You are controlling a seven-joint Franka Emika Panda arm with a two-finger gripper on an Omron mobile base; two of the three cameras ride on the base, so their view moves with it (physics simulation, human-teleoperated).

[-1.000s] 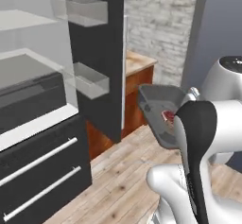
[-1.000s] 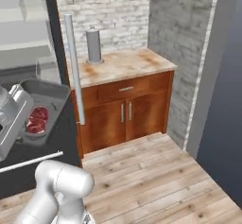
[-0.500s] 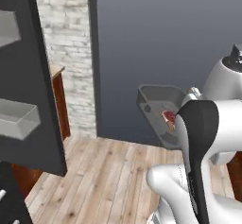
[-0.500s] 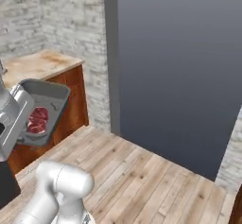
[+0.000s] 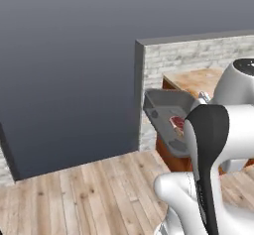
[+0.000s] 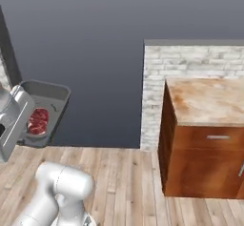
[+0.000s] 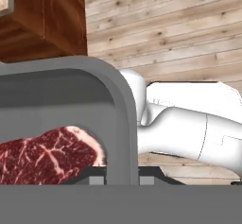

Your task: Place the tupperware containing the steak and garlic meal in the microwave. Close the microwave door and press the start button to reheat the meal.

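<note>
My gripper [image 6: 25, 124] is shut on the near rim of the tupperware [image 6: 51, 96], a smoky-grey tub held up in the air at the left of the right base view. The red marbled steak [image 6: 38, 121] lies inside it. From the left base view the tupperware [image 5: 163, 109] juts out from behind my arm, with a bit of steak [image 5: 177, 123] showing. In the hand view the tupperware's rim [image 7: 120, 109] curves right in front of my gripper [image 7: 121, 179], and the steak [image 7: 47, 156] lies at lower left. The garlic is hidden. The microwave and its door are out of view.
A dark grey wall [image 5: 64, 75] spans the back. A pale brick wall end [image 6: 153, 89] juts out beside a wooden cabinet [image 6: 205, 144] with a marbled top at the right. Plank floor [image 6: 124, 182] lies open in front of me.
The whole picture has swung sideways as the base turned: the fridge shelves and the first cabinet are gone, and a grey wall and another cabinet came in. The tub stays held the same way.
</note>
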